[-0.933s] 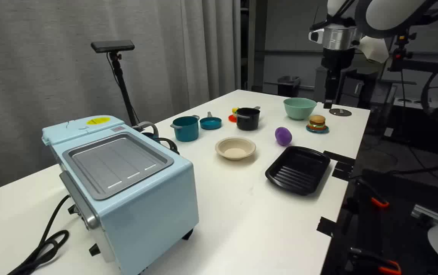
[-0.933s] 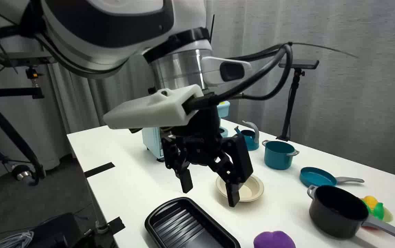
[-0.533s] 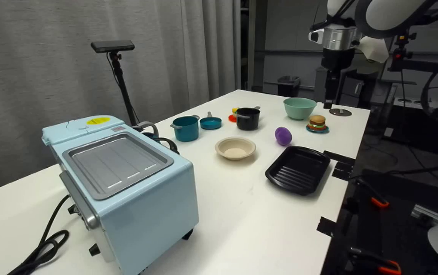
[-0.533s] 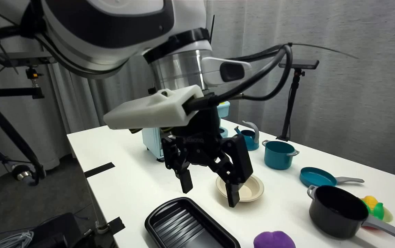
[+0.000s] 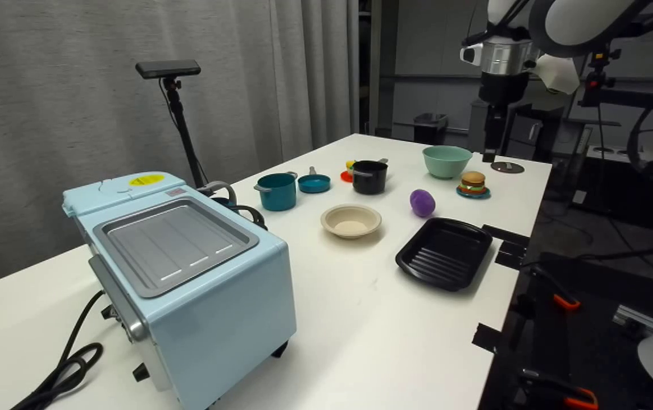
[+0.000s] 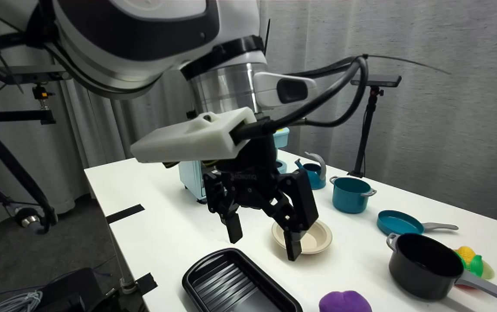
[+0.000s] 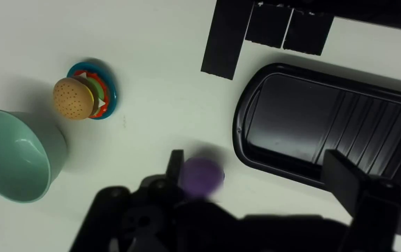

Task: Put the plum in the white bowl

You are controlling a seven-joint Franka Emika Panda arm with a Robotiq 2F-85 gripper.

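The purple plum (image 5: 422, 203) rests on the white table in an exterior view. It is cut by the bottom edge of an exterior view (image 6: 345, 302) and looks blurred beside the left finger in the wrist view (image 7: 201, 175). The off-white bowl (image 5: 351, 222) stands empty on the table and also shows in an exterior view, partly behind a finger (image 6: 317, 239). It is out of the wrist view. My gripper (image 6: 263, 239) is open and empty, held above the table. Its fingers stand wide apart in the wrist view (image 7: 254, 157).
A black ridged tray (image 5: 446, 256) lies near the plum. A pale green bowl (image 5: 446, 162) and a toy burger on a plate (image 5: 472, 184) stand beyond it. A black pot (image 5: 369, 176), a teal pot (image 5: 278, 192), a teal pan (image 5: 314, 183) and a light-blue oven (image 5: 224, 319) stand around.
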